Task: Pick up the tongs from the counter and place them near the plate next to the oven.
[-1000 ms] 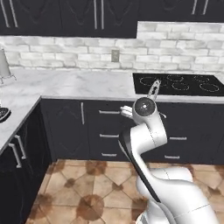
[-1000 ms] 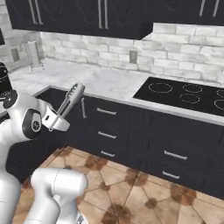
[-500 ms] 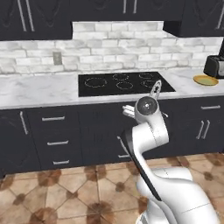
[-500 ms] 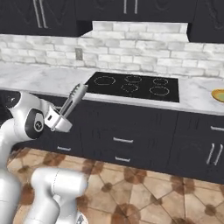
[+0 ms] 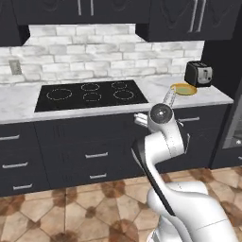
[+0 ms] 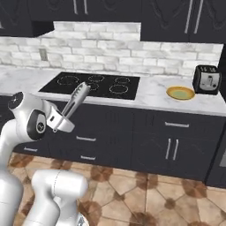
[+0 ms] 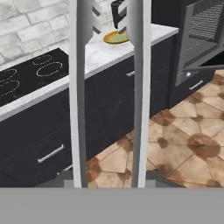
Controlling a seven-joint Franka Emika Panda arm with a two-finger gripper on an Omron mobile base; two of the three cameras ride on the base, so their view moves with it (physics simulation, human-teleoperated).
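In front of the oven (image 6: 95, 84), we note the pincer (image 6: 66, 116) clamped on the tongs (image 6: 76, 99), long axis tilted up and forward off the table (image 6: 152, 95), with the plate (image 6: 180, 92) well off to the right beside the toaster (image 6: 206, 79).

Both base views face the oven (image 5: 90, 94) from the same side, sharing it.

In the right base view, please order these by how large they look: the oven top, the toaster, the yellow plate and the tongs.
1. oven top, by far the largest.
2. tongs, long but thin, and nearer the camera, which enlarges them.
3. toaster.
4. yellow plate, about as wide as the toaster but flatter.
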